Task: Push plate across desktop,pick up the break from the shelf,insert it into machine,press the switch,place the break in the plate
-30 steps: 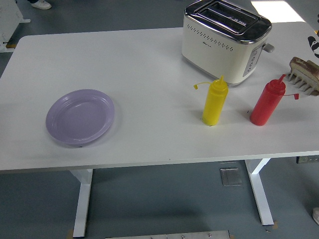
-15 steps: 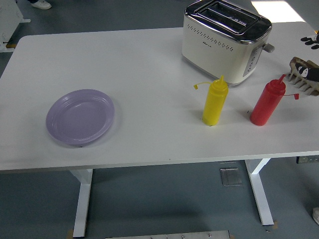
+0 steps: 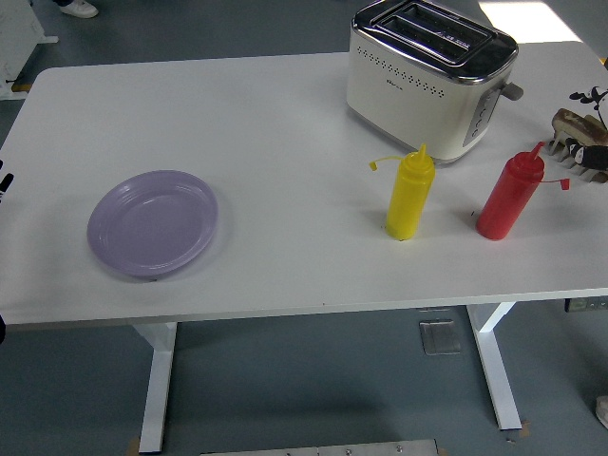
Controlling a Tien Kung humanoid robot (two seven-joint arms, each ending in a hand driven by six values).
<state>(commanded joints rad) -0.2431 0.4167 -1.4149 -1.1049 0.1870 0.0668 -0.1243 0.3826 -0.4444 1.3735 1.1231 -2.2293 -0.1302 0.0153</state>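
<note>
A lilac plate point(image 3: 152, 223) lies on the left part of the white table point(image 3: 266, 123). At the back right stands a cream toaster point(image 3: 427, 76) with two open slots; its lever point(image 3: 513, 91) is on the right side. A slice of bread point(image 3: 573, 121) stands in a small rack point(image 3: 573, 152) at the right edge. Only black bits of my right hand point(image 3: 597, 150) show there, above and beside the bread, and its grip is hidden. A sliver of my left hand point(image 3: 5, 180) shows at the left edge, apart from the plate.
A yellow squeeze bottle point(image 3: 409, 195) and a red squeeze bottle point(image 3: 508, 195) stand in front of the toaster, the red one just left of the rack. The table's near edge runs below the plate.
My right hand has shifted at the right edge around the bread rack. A sliver of my left hand has come in at the left edge. The plate and the bottles have not moved.
</note>
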